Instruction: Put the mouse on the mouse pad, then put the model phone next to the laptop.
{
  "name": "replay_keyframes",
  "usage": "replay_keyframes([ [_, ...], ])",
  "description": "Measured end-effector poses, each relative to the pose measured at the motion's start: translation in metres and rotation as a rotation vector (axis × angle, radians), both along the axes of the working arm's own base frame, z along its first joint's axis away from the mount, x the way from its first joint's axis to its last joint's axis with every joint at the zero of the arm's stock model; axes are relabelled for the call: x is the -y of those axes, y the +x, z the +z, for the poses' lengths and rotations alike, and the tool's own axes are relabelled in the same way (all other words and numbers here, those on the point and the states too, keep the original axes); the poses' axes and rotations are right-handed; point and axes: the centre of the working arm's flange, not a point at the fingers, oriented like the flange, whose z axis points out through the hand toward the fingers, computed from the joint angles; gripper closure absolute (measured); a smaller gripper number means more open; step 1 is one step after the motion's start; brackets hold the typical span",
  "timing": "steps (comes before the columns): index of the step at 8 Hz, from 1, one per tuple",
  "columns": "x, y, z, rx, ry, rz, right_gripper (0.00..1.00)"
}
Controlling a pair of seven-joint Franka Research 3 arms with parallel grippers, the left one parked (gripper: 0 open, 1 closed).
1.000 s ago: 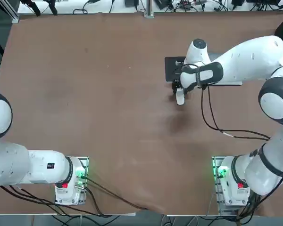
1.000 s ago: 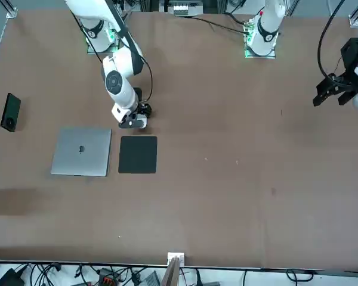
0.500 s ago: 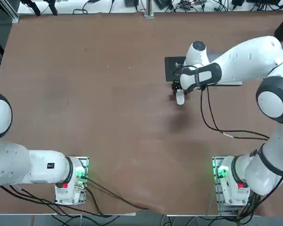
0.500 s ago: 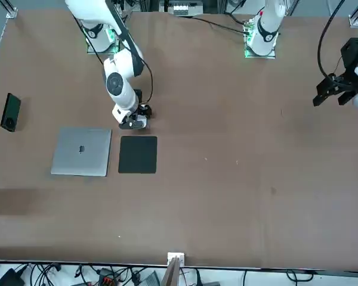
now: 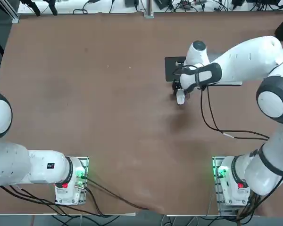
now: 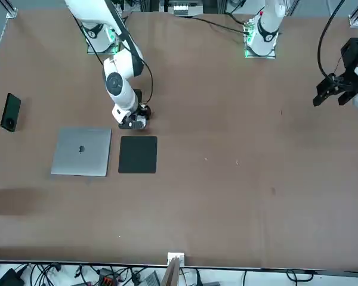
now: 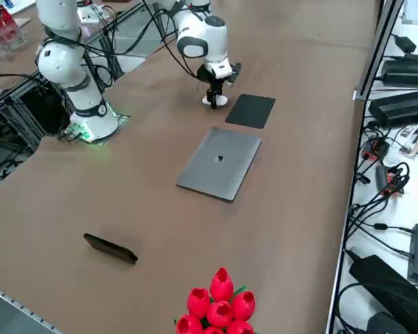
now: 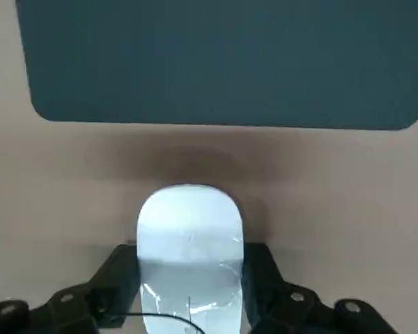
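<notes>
White and glossy, the mouse sits clamped between the right claw fingers, low over the brown table, just short of the black pad. Beside the pad lies the silver laptop. Well apart from both, the phone lies near the table's edge.

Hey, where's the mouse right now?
The mouse sits on the bare table between the right pincer's fingers, just short of the mouse pad, which lies beside the laptop in the front view.
</notes>
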Motion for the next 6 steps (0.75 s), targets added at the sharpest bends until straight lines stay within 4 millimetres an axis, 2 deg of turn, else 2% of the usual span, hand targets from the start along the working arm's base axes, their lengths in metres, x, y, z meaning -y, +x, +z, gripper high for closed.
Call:
replay_keyframes([
  [3,0.0,0.007,0.007,0.014,0.004,-0.033,0.22],
  [5,-0.006,0.029,0.034,-0.01,0.005,-0.032,0.22],
  [6,-0.006,0.05,0.059,-0.034,-0.011,-0.023,0.22],
])
